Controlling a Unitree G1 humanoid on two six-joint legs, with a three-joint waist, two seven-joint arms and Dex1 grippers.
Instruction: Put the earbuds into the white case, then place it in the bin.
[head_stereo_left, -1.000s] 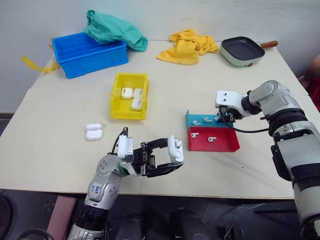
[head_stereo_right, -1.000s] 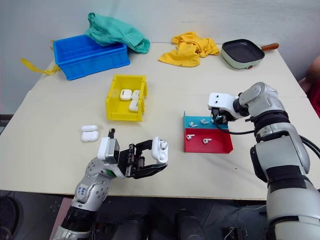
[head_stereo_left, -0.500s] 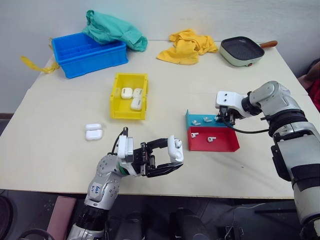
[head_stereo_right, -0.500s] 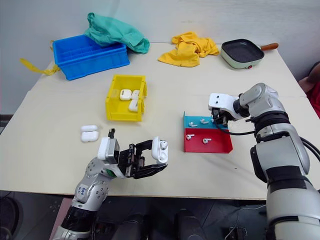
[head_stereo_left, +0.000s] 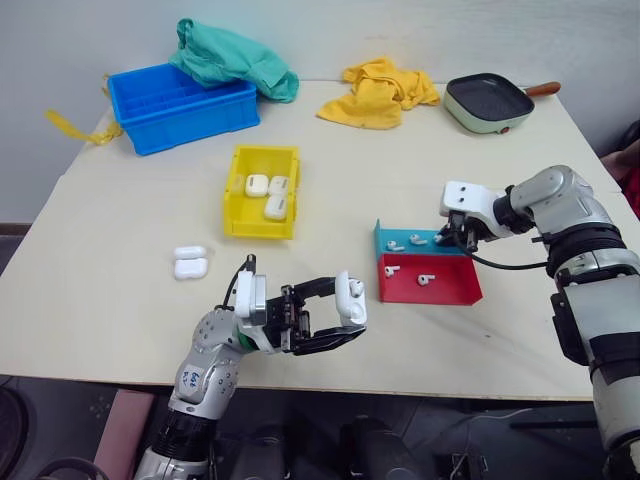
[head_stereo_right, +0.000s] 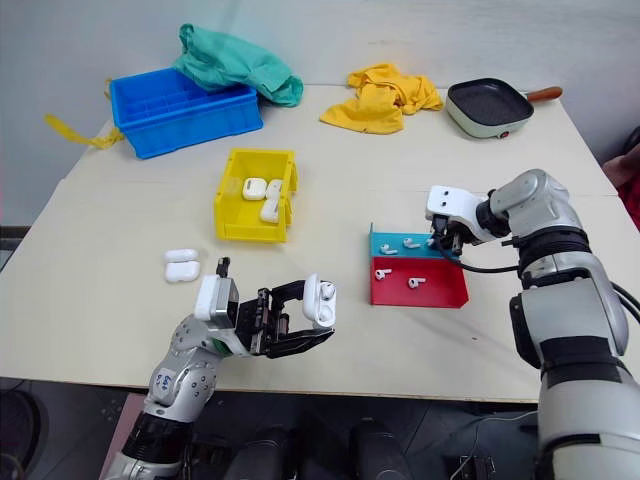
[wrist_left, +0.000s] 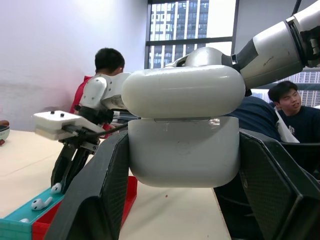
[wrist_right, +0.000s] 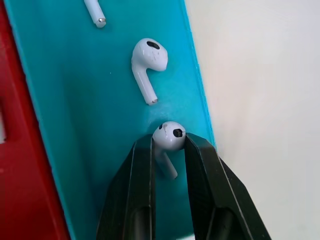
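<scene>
Earbuds (head_stereo_left: 415, 241) lie in our teal-and-red tray (head_stereo_left: 455, 292); our right gripper (wrist_right: 168, 145) pinches one earbud (wrist_right: 167, 140). Our left gripper (head_stereo_left: 340, 318) clamps the white case (wrist_left: 183, 127).

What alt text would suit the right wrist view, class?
The right tool pinches a white earbud between its two black fingers over the teal tray section. Another earbud lies loose just beyond it.

The white case (wrist_left: 182, 127) looks like smooth glossy plastic, same for the earbuds (wrist_right: 148, 62) (shiny little things). The tray (wrist_right: 90, 115) is matt teal and red plastic, the bin (head_stereo_left: 262, 190) bright yellow plastic, and the rags (head_stereo_left: 378, 92) soft crumpled cloth.
</scene>
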